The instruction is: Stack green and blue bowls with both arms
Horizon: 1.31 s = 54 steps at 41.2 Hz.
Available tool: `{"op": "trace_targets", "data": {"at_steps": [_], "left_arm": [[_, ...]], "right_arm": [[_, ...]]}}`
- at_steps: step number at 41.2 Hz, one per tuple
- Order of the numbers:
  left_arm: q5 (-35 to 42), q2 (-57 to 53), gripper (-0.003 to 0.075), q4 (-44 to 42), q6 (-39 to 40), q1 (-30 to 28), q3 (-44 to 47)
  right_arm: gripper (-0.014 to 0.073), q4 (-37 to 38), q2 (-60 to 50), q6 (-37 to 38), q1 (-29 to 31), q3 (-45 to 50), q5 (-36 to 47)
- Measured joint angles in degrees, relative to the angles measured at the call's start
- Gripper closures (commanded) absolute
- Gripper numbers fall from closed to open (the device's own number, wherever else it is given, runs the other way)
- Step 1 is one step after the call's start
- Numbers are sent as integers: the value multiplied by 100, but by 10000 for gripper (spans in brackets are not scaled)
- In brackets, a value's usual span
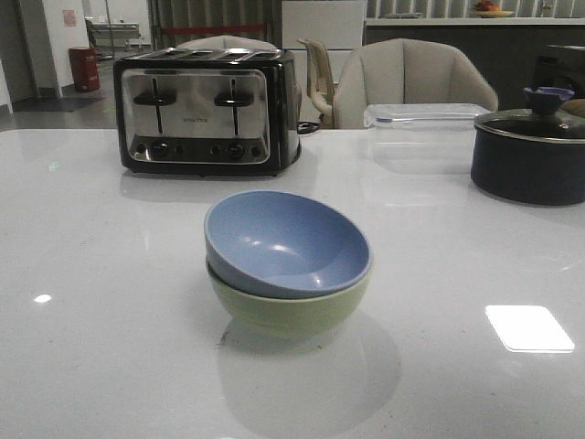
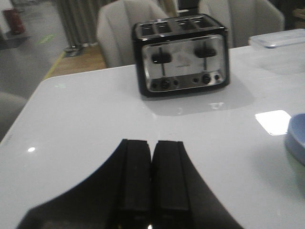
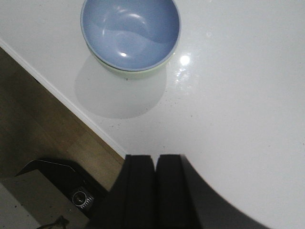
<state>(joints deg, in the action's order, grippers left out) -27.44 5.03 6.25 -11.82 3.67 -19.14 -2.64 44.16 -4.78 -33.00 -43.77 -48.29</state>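
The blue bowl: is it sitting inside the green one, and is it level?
Inside, slightly tilted. The blue bowl nests in the green bowl; its rim rides higher toward the toaster. It looks empty.

The green bowl [image 1: 292, 311] is mostly hidden by the blue bowl [image 1: 285, 242] nested in it; in the right wrist view only a thin green sliver [image 3: 125, 71] shows under the blue rim. At the right edge of the left wrist view the blue bowl [image 2: 297, 138] is cut off and blurred. The dark pot [image 1: 530, 155] runs off the front view's right edge. The toaster [image 1: 208, 112] lettering is too small to read, perhaps a brand name.
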Motion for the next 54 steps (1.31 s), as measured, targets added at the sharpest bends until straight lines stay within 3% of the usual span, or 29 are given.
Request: {"op": "trace_targets", "data": {"at_steps": [4, 8, 14, 22, 54], "left_arm": [[532, -228, 622, -714, 841, -30, 611], [1151, -331, 622, -989, 1182, -30, 1120], [2031, -444, 622, -983, 1293, -30, 1718], [2594, -535, 622, -883, 1316, -55, 1941], [2687, -535, 622, -869, 1316, -52, 1941]], "right_arm": [[554, 0, 0, 0, 0, 0, 0], [554, 0, 0, 0, 0, 0, 0], [554, 0, 0, 0, 0, 0, 0], [554, 0, 0, 0, 0, 0, 0], [554, 0, 0, 0, 0, 0, 0]]}}
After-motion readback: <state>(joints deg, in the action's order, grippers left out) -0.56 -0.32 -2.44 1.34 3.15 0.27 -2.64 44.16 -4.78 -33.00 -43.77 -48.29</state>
